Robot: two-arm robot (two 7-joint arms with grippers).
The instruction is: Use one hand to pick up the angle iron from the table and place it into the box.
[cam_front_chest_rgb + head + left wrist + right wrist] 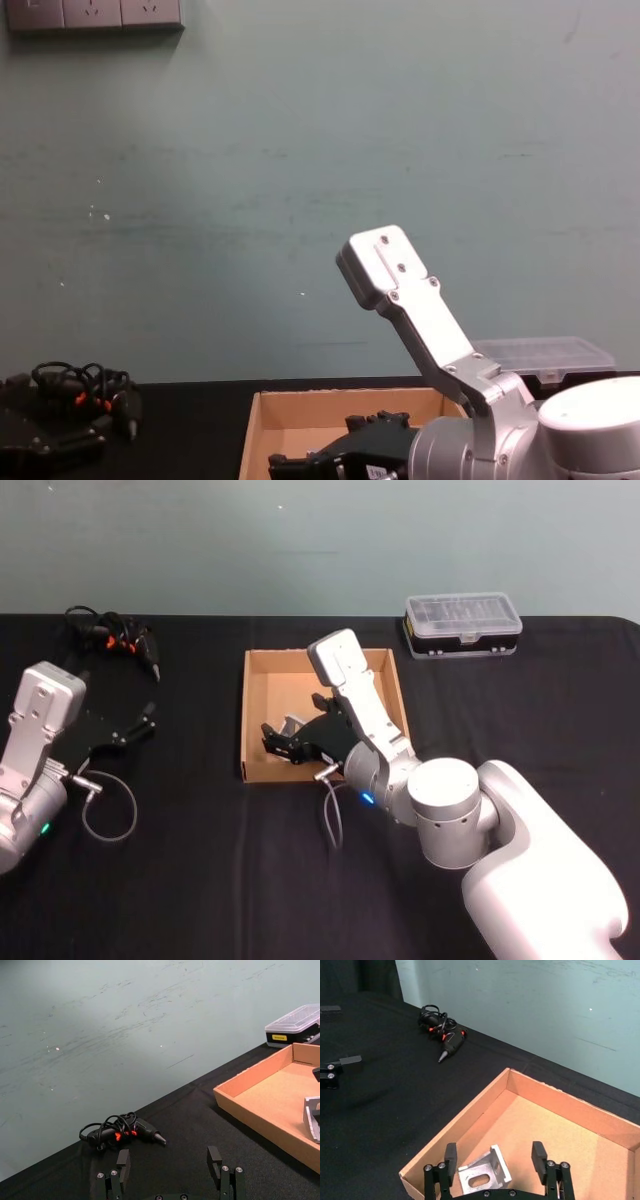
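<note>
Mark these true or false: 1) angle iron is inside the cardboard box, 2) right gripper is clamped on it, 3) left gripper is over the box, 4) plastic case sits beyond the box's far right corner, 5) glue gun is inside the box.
1) True: the angle iron lies on the floor of the box.
2) False: the right gripper is open, fingers apart on either side of it.
3) False: the left gripper is over the table, left of the box.
4) True: the plastic case.
5) False: the glue gun lies on the table, far left.
</note>
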